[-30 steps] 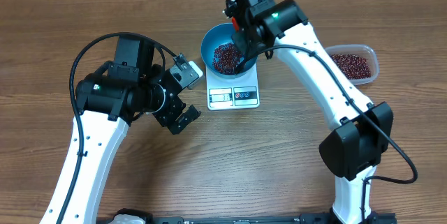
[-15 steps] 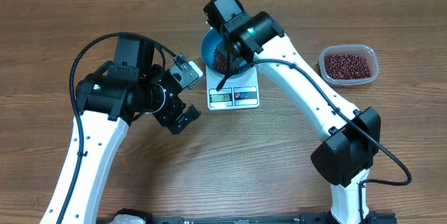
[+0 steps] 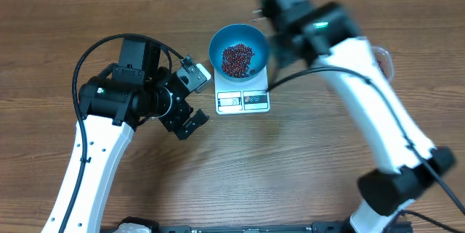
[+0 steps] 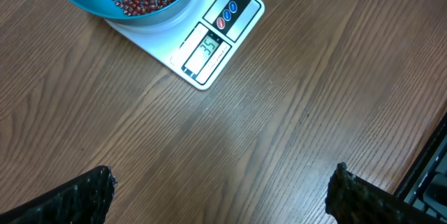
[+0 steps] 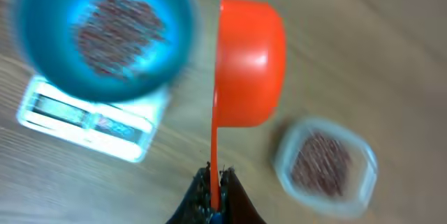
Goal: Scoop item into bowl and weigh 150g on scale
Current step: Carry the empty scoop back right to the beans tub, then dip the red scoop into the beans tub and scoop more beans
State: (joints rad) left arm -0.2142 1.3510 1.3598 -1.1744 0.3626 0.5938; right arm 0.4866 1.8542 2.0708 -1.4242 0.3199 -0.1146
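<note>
The blue bowl stands on the white scale and holds a heap of red-brown beans. My right gripper is shut on the thin handle of an orange scoop. The scoop hangs over bare table between the bowl and the clear tub, and no beans show in it. My left gripper hovers open and empty left of the scale. In the left wrist view its fingers stand wide apart over bare wood, with the scale ahead.
A clear plastic tub with more beans sits right of the scale. The right arm is blurred in the overhead view and covers most of that tub.
My right arm has swung right, away from above the bowl, carrying the scoop toward the tub. The bowl is uncovered now. The left arm has not moved.
</note>
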